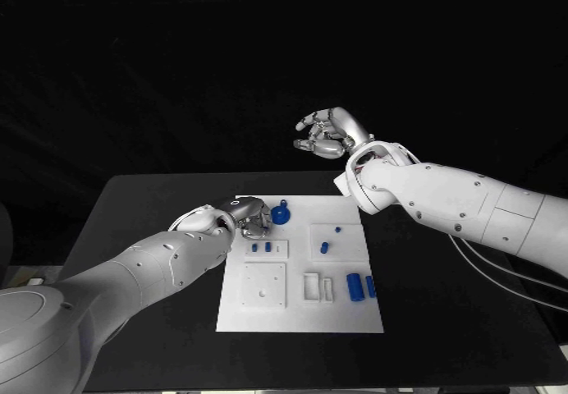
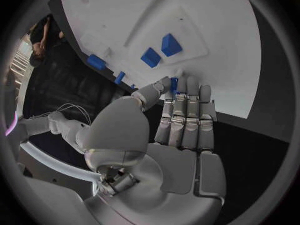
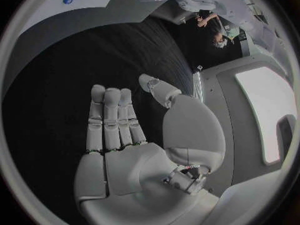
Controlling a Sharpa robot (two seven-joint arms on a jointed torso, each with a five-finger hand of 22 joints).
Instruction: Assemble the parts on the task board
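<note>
Fingers (image 2: 178, 92) of the left hand (image 1: 237, 218) are pinched with the thumb on a small blue part (image 2: 174, 84) at the far left of the task board (image 1: 302, 316), which is laid mid-surface (image 1: 142, 205). Fingers (image 3: 111, 116) of the right hand (image 1: 328, 134) are seen bent and side by side, the thumb apart, nothing being held; that hand is raised beyond the far edge of the surface. A round blue part (image 1: 281, 214) is seen just right of the left hand. Two blue cylinders (image 1: 355, 286) are laid near the board's right edge.
</note>
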